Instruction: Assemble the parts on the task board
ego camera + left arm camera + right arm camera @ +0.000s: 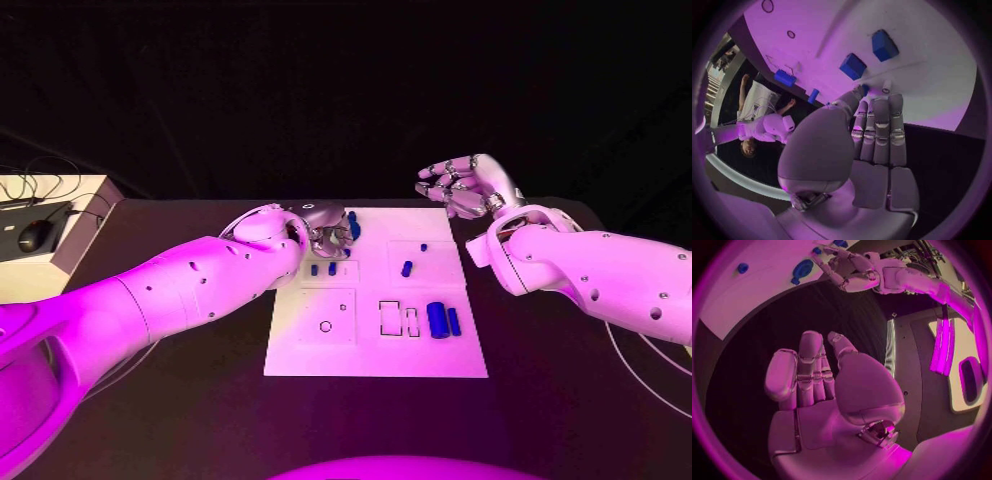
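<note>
The white task board (375, 355) lies in the middle of the black table. My left hand (323, 226) reaches over its far left corner, fingers straight and close together, and has a small blue part (865, 90) by its thumb and fingertips, not yet gripped; that blue part (353, 225) stands at the board's far edge. Two blue blocks (853, 66) lie just beyond the fingers. More blue parts (408, 268) sit mid-board, and two blue cylinders (437, 320) lie beside empty outlined slots (391, 318). My right hand (464, 186) hovers off the board's far right corner, fingers apart, holding nothing.
A white box (72, 250) with a dark mouse (35, 235) and cables stands at the table's left edge. Bare black table (548, 400) surrounds the board on the near and right sides.
</note>
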